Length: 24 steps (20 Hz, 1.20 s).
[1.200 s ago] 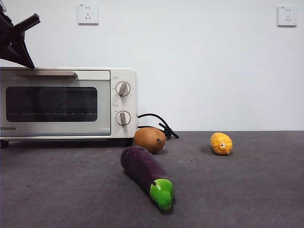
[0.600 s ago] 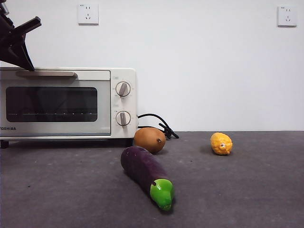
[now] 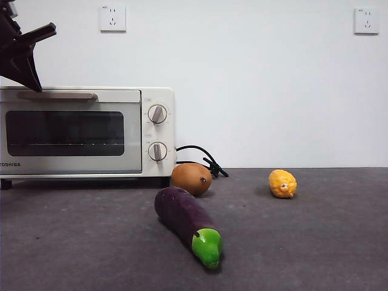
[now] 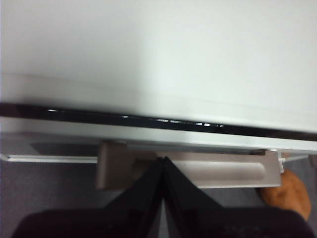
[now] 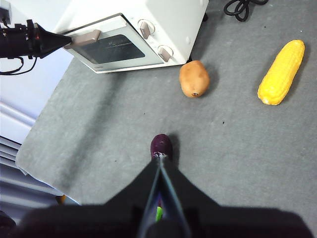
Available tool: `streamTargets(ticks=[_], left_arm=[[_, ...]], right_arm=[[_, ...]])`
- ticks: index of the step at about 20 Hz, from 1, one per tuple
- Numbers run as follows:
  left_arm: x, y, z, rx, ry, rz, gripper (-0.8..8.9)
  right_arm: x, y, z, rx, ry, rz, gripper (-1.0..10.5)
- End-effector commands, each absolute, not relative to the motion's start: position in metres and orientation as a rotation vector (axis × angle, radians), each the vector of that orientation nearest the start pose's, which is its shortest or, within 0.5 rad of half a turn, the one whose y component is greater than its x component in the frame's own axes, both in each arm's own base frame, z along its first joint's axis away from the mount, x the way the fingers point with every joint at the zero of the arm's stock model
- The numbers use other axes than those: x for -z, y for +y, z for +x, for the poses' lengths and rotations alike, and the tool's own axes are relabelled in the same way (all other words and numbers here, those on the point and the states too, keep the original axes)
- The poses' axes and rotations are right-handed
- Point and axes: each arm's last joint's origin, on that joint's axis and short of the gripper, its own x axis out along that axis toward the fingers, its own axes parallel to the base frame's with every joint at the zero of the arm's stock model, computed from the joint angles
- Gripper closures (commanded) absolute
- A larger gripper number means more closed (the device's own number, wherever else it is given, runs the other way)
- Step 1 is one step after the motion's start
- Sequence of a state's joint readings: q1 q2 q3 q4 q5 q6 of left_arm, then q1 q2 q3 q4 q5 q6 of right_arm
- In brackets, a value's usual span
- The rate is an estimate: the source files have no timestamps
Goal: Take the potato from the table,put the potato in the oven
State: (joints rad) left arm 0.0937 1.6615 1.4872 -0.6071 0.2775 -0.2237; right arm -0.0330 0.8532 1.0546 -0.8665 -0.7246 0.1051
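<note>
Front view: dark grey table (image 3: pixel 315 242), white wall behind; the potato (image 3: pixel 191 178) lies beside the oven (image 3: pixel 85 130), long axis roughly sideways, an eggplant (image 3: pixel 185 221) in front of it. Left wrist view: left gripper (image 4: pixel 162 166), jaws pressed together, sits at the door handle (image 4: pixel 198 171). Right wrist view: right gripper (image 5: pixel 161 163), closed and empty, hangs above the eggplant; corn (image 5: pixel 281 72) lies well off.
</note>
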Motion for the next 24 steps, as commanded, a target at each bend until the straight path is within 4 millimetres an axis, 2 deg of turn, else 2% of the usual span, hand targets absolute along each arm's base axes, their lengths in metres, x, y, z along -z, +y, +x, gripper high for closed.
streamTargets(ticks=[1,15,24], left_arm=[[-0.286,0.022,0.363,0.081,0.938,-0.315,8.19],[-0.281,-0.007,0.357,0.017,1.025,-0.144,8.19],[-0.276,-0.016,0.352,-0.005,1.083,-0.095,8.19]], right_arm=[[-0.356,0.014,0.145,-0.640,0.654,0.333,9.4],[-0.365,0.015,0.120,-0.639,0.583,0.280,9.4],[-0.366,0.015,0.102,-0.637,0.572,0.272,9.4]])
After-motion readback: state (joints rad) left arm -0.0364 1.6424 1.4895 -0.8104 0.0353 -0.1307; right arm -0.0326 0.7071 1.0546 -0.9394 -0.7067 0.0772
